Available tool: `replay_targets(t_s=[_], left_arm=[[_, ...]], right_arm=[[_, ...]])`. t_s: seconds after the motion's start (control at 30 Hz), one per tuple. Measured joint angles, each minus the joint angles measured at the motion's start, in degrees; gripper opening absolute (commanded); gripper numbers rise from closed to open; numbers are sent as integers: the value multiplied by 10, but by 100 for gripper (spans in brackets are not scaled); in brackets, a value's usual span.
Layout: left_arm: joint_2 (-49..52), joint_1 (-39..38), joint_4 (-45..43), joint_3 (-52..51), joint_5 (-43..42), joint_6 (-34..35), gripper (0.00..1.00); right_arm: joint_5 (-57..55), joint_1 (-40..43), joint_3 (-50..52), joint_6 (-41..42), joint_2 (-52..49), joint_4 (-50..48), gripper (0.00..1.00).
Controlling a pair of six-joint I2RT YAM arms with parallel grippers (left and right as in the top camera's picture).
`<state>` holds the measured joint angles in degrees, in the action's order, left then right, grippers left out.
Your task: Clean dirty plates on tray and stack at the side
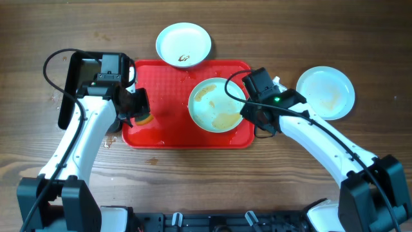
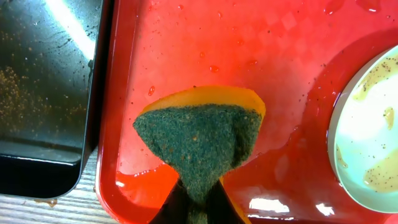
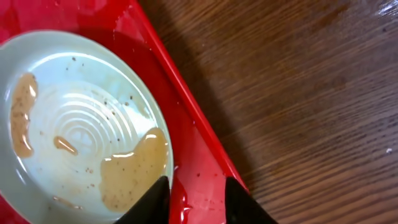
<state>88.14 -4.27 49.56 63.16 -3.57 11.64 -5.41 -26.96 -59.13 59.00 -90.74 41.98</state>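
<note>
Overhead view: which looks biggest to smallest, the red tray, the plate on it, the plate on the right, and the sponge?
1. red tray
2. plate on the tray and right plate: they look about alike
3. sponge, only partly visible

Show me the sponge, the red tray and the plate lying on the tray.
sponge (image 2: 199,140): left wrist view, on its green scouring face.
red tray (image 1: 164,90): overhead view, on a bare part of its floor.
plate on the tray (image 3: 81,134): right wrist view, on its ringed middle.

Dirty plate (image 1: 209,103) on wet red tray (image 1: 167,90)
</note>
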Motion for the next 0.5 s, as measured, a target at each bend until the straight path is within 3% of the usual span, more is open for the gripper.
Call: replay_targets(t_s=[0.07, 0.1, 0.13, 0.2, 0.27, 0.3, 0.37, 0.4, 0.43, 0.47, 0.5], left_arm=[[0, 0, 0, 0, 0, 0, 4], [0, 0, 0, 0, 0, 0, 4], [0, 0, 0, 0, 0, 0, 4], [0, 0, 0, 0, 0, 0, 4], [0, 0, 0, 0, 0, 0, 4], [0, 0, 0, 0, 0, 0, 4], [0, 0, 0, 0, 0, 0, 4], [0, 0, 0, 0, 0, 0, 4], [0, 0, 0, 0, 0, 0, 4], [0, 0, 0, 0, 0, 0, 4], [0, 0, 0, 0, 0, 0, 4]], right_arm=[[0, 0, 0, -1, -1, -30, 63], [3, 0, 1, -15, -2, -50, 78], [12, 0, 1, -35, -6, -85, 100], [31, 0, 1, -71, -12, -113, 98], [54, 0, 1, -120, -16, -136, 43], [68, 0, 1, -177, -17, -144, 36], [74, 0, 1, -238, -17, -147, 33], [76, 0, 1, -276, -17, -147, 19], [80, 0, 1, -314, -17, -144, 34], [82, 0, 1, -336, -17, -134, 63], [86, 0, 1, -349, -17, -126, 55]])
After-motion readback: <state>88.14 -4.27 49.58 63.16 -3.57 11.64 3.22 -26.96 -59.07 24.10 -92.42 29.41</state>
